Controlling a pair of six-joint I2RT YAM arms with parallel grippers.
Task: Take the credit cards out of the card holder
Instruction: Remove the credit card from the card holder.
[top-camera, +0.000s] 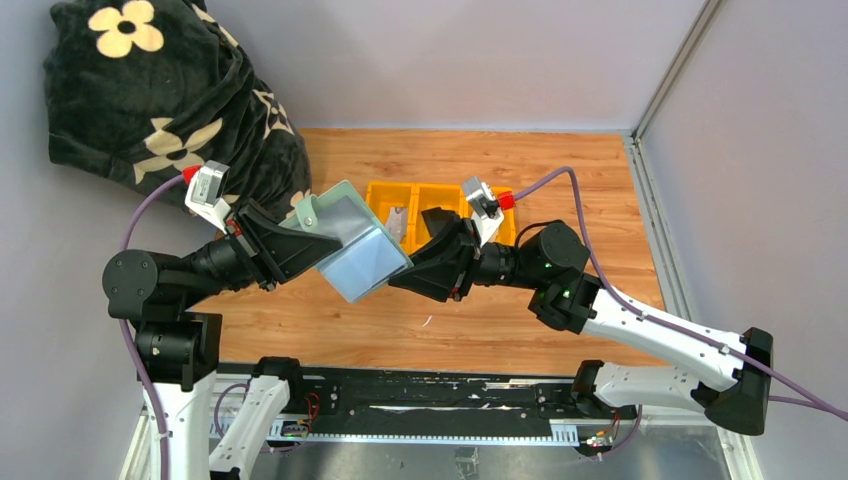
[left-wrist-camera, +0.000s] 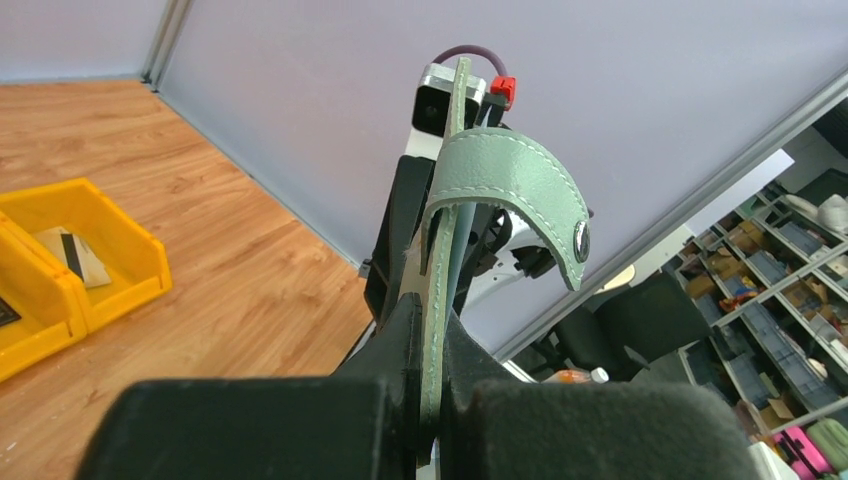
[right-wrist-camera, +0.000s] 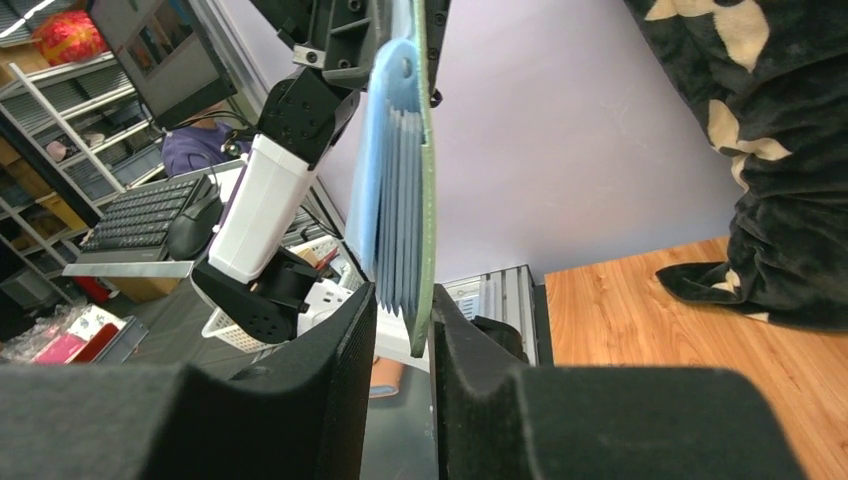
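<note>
The sage-green card holder (top-camera: 355, 245) hangs open in the air over the table, its light blue leaves (right-wrist-camera: 390, 200) fanned out. My left gripper (left-wrist-camera: 432, 340) is shut on the holder's green cover (left-wrist-camera: 505, 175); the strap with its pale clasp (left-wrist-camera: 581, 238) curls over above. My right gripper (right-wrist-camera: 402, 310) straddles the holder's opposite edge. One finger lies against the green cover and the other stands just off the blue leaves, so it is narrowly open. No credit card shows between the leaves. A grey card (top-camera: 398, 225) and a dark card (top-camera: 437, 218) lie in the yellow tray.
The yellow three-compartment tray (top-camera: 380, 190) sits on the wooden table behind both grippers. A black flowered blanket (top-camera: 150, 90) fills the far left corner. Grey walls bound the table at the back and right.
</note>
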